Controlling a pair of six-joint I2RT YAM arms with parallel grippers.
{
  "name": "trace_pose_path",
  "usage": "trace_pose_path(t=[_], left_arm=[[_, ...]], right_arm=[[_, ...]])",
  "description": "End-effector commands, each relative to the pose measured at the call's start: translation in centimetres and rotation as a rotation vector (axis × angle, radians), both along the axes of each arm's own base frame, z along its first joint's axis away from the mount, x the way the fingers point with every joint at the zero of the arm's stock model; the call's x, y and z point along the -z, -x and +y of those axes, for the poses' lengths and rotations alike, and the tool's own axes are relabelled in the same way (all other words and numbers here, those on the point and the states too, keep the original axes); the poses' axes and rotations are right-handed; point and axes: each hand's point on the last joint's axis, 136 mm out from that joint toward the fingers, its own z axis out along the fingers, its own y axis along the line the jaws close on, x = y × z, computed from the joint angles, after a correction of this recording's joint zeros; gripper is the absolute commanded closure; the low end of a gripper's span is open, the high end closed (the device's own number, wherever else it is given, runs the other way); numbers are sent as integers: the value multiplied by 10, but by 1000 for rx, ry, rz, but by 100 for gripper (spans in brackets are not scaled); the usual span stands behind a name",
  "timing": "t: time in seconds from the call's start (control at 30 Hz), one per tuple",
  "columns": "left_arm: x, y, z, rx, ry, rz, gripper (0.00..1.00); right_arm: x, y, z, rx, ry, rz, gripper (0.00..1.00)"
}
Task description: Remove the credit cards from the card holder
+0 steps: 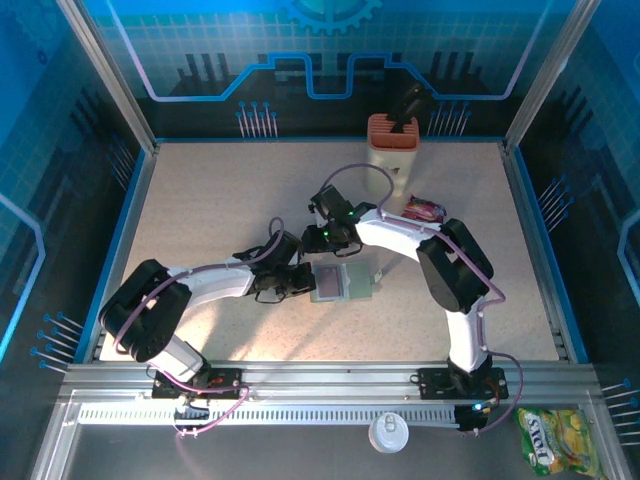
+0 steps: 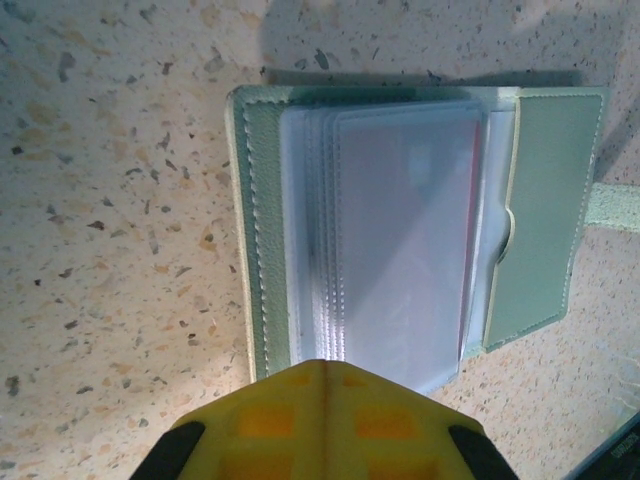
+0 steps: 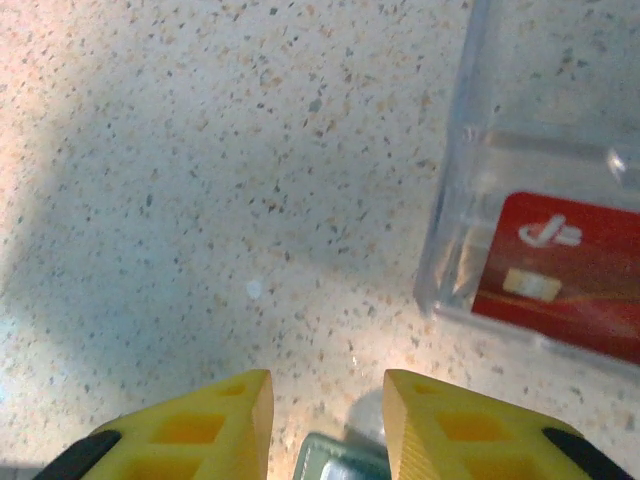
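while the closed left hand [image 2: 322, 365] touches the card holder [image 2: 545, 220], the right hand [image 3: 327, 385] is part-open at its edge.

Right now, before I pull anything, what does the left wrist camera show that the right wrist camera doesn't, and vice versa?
Left wrist: the card holder lying open, its whole stack of clear sleeves, and shut jaws at its edge. Right wrist: the red card face-up inside a clear plastic box, and jaws standing apart with a grey-green bit between them. Both: the speckled table and clear plastic.
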Motion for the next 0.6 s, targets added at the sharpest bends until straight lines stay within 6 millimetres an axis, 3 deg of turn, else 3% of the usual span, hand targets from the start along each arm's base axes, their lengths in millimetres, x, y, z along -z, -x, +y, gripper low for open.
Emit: trace_pose_path(t=[0.0, 0.13, 0.27, 0.57], left_arm=[[7, 0, 0, -14, -16, 25, 100], [15, 1, 5, -27, -59, 53, 100], [20, 0, 4, -24, -66, 72, 100], [25, 0, 14, -52, -88, 76, 100]], right_arm=[[-21, 20, -13, -16, -18, 41, 65], [-25, 38, -30, 10, -12, 71, 65], [-20, 61, -33, -7, -65, 129, 63], [6, 92, -38, 10, -156, 265, 71]])
